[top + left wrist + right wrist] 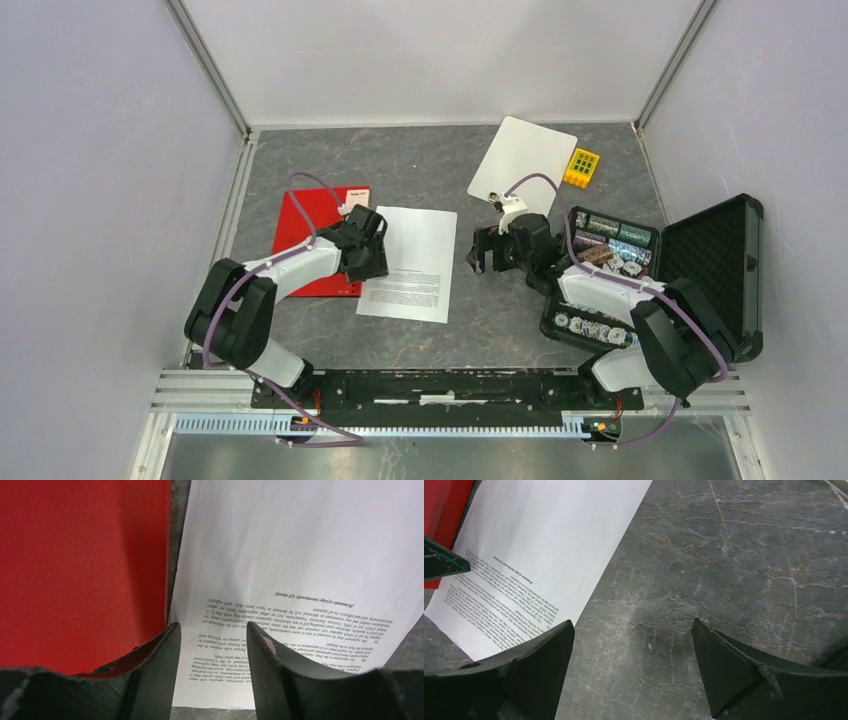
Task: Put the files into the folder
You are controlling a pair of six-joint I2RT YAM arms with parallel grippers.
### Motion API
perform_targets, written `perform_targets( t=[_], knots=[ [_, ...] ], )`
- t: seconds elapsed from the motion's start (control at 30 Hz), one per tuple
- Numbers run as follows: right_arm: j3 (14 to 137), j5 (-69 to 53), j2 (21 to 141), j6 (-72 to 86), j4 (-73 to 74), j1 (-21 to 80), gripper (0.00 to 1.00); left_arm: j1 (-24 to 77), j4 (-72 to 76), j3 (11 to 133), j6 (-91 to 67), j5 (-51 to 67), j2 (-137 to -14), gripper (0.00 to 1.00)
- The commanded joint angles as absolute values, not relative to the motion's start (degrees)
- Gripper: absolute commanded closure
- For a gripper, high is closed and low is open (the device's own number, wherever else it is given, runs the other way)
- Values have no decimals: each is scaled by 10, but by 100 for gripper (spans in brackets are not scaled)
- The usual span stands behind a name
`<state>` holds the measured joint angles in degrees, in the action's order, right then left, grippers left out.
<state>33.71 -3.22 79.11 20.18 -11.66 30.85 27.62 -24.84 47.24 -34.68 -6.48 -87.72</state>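
The files (410, 262) lie as a white printed stack on the grey table, just right of the closed red folder (310, 240), which has a white label at its far right corner. My left gripper (372, 252) is open, low over the seam between the folder (80, 570) and the files (300, 560), its jaws straddling the paper's left edge with nothing between them. My right gripper (487, 252) is open and empty over bare table right of the files (544, 550). The folder's corner (444, 515) shows at the far left of the right wrist view.
A blank white clipboard (522, 160) lies at the back with a yellow block (581, 167) beside it. An open black case (690, 275) with small parts sits at the right, under my right arm. White walls enclose the table.
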Motion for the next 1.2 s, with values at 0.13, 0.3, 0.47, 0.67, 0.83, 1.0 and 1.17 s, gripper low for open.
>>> perform_targets(
  t=[0.13,0.3,0.47,0.67,0.83,1.0,1.17],
  knots=[
    [337,-99,814,211,-165,309,10,264,-268,474,-365,-133,-845,41],
    [339,-123,829,216,-173,312,16,237,-265,470,-367,-136,-841,41],
    [343,-133,838,218,-180,314,17,219,-268,473,-361,-137,-838,40],
    [345,-140,849,224,-189,319,17,210,-280,482,-354,-147,-845,30],
    [346,-142,856,230,-195,324,18,208,-261,485,-347,-113,-842,29],
    [332,-130,858,305,-223,340,18,208,-236,496,-325,-22,-867,29],
    [293,-83,854,417,-294,373,12,214,-215,486,-339,31,-891,31]
  ],
)
